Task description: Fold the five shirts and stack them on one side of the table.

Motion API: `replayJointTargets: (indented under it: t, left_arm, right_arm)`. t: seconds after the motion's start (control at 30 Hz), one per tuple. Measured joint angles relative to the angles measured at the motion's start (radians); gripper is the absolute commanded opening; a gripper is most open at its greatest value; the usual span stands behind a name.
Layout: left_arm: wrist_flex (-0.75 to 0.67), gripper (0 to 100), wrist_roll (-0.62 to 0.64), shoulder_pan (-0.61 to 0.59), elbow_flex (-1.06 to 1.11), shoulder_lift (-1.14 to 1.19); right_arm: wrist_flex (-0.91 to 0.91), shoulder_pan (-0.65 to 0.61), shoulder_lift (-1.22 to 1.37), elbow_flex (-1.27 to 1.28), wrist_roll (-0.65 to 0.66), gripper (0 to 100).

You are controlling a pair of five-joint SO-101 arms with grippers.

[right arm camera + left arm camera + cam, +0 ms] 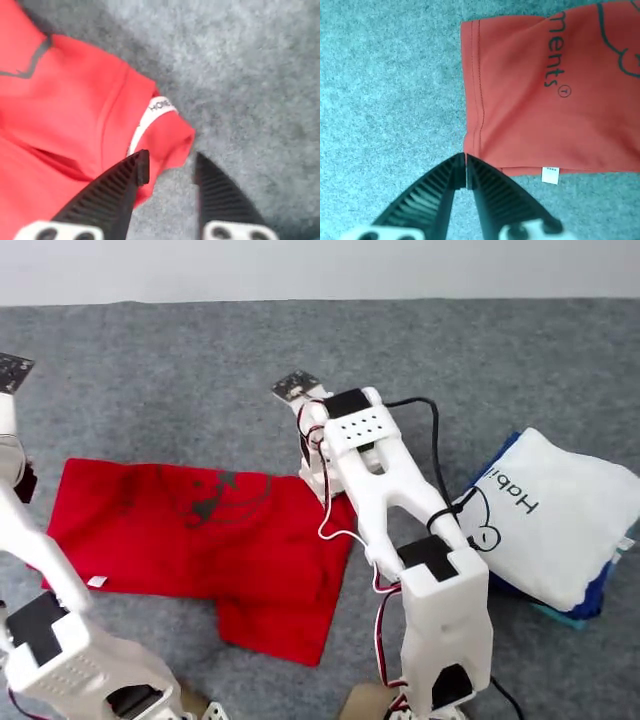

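A red shirt [200,540] with a dark print lies flat on the grey table, one part folded over. In the left wrist view my left gripper [465,159] is shut, its tips right at the hem corner of the red shirt [540,95]; no cloth shows between them. My right gripper [170,167] is open at the opposite end, straddling the collar corner of the red shirt [75,110] with its white neck label [159,105]. A stack of folded shirts [555,515], white on top of blue and teal, sits at the right.
The right arm [390,490] reaches over the table's middle, between the red shirt and the stack. The left arm [40,570] stands at the near left edge. Bare grey carpet [180,380] spreads across the far half of the table.
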Motion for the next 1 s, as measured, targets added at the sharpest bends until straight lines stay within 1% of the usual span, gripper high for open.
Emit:
replayJointTargets:
  t: [0.13, 0.23, 0.37, 0.47, 0.6, 0.73, 0.9, 1.0]
  left_arm:
    - [0.017, 8, 0.0, 0.008, 0.0, 0.0]
    - [0.018, 8, 0.0, 0.006, 0.0, 0.0]
    - [0.018, 8, 0.0, 0.006, 0.0, 0.0]
    - [0.018, 8, 0.0, 0.006, 0.0, 0.0]
    - [0.018, 8, 0.0, 0.006, 0.0, 0.0]
    - [0.025, 8, 0.0, 0.005, 0.0, 0.0]
    - [0.025, 8, 0.0, -0.005, 0.0, 0.0]
    - [0.025, 8, 0.0, -0.005, 0.0, 0.0]
  right_arm:
    - [0.103, -0.029, -0.028, -0.064, 0.0, 9.1]
    - [0.19, -0.092, -0.038, -0.077, -0.003, 0.9]
    - [0.238, -0.17, -0.038, -0.077, -0.006, 1.3]
    - [0.238, -0.189, -0.028, -0.077, -0.006, 1.3]
    - [0.238, -0.176, 0.064, -0.081, -0.003, 1.3]
    - [0.232, -0.115, 0.147, -0.083, 0.044, 1.3]
    - [0.192, -0.021, 0.161, -0.083, 0.11, 0.9]
    - [0.192, -0.005, 0.161, -0.083, 0.126, 0.9]
